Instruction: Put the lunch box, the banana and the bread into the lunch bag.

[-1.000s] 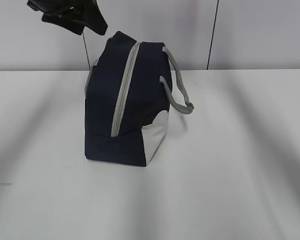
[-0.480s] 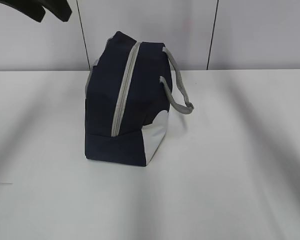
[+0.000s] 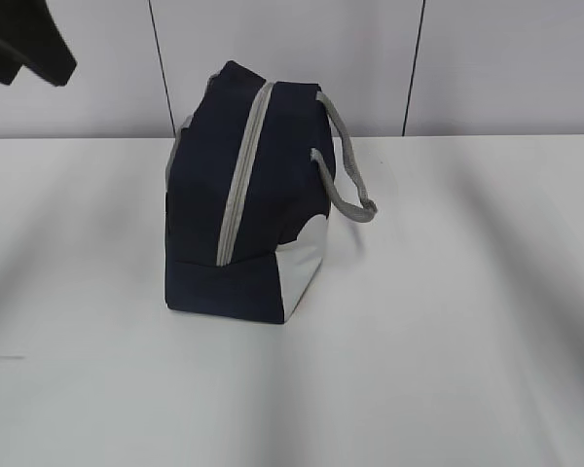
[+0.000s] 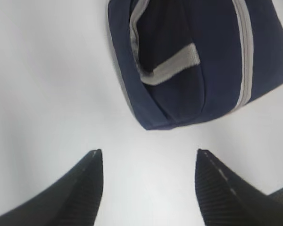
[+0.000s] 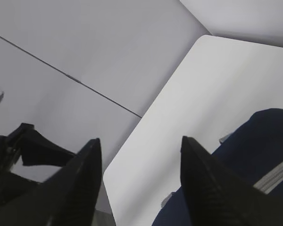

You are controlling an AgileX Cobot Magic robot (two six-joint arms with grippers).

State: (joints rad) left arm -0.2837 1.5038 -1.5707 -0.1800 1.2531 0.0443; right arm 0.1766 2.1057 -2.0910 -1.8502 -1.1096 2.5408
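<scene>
At the exterior view's top-left corner, the left gripper (image 3: 19, 49) has moved further left, away from the lunch bag (image 3: 243, 195).
The wrist views show jaws: left gripper (image 4: 146, 160) and right gripper (image 5: 139, 150) gape wide, both empty. The navy bag stands mid-table (image 3: 448, 341), grey zipper (image 3: 238, 190) closed, handles (image 3: 350, 175) drooping.

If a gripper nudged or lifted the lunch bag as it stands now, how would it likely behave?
The lunch bag is soft fabric standing tall on a narrow base, so a sideways push would probably tip or dent it rather than slide it. Its grey handles droop loosely, so they would likely flop. Zipped shut, it should keep its shape when lifted.
</scene>
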